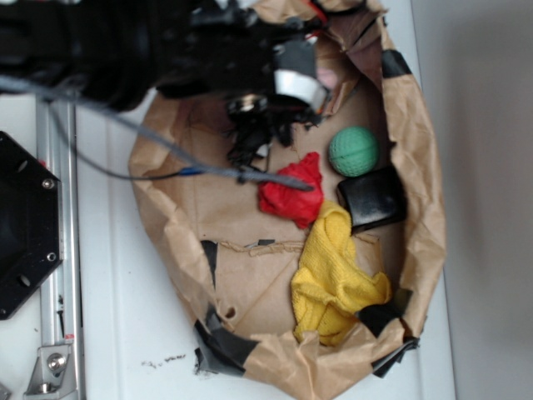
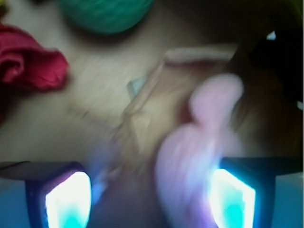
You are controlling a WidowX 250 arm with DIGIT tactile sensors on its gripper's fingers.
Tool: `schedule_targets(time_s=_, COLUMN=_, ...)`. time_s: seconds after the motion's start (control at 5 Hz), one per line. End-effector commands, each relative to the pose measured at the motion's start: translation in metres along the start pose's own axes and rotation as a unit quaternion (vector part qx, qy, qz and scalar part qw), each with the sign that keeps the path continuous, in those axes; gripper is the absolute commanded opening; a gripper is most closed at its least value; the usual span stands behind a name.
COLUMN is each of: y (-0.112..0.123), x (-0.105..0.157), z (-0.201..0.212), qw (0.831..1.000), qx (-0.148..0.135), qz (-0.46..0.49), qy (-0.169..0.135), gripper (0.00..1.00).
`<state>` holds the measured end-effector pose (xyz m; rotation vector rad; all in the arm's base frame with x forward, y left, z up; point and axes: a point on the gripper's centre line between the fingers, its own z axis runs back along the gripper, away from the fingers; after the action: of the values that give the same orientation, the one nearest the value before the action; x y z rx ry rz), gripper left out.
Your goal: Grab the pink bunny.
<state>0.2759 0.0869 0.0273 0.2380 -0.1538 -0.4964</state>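
The pink bunny (image 2: 199,156) shows blurred in the wrist view, a pale pink shape lying between my fingers and close to the right pad (image 2: 232,199). A gap remains between it and the left pad (image 2: 66,199). My gripper (image 2: 149,199) is open and low over the brown paper floor. From the exterior view only a small pink patch of the bunny (image 1: 327,77) shows beside the gripper (image 1: 310,92), which hangs under the black arm at the top of the paper-lined tub. The arm hides the rest of the bunny.
A green ball (image 1: 353,151) lies just below the gripper, also seen as the green ball (image 2: 107,14). A red cloth wad (image 1: 293,192), a black box (image 1: 372,198) and a yellow towel (image 1: 333,275) fill the tub's right side. The crumpled paper wall (image 1: 416,125) stands close by.
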Motion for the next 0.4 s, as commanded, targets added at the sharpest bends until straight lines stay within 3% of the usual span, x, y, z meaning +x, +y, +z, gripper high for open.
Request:
schedule_targets(time_s=0.0, y=0.0268, x=-0.0018, z=-0.0131, qw=1.000, qx=-0.006, qz=0.021, qy=0.010, gripper=1.00)
schedule_targets(time_s=0.2, y=0.0298, x=-0.0035, z=-0.0089, qw=1.000, qx=-0.009, qz=0.022, qy=0.006, gripper=1.00)
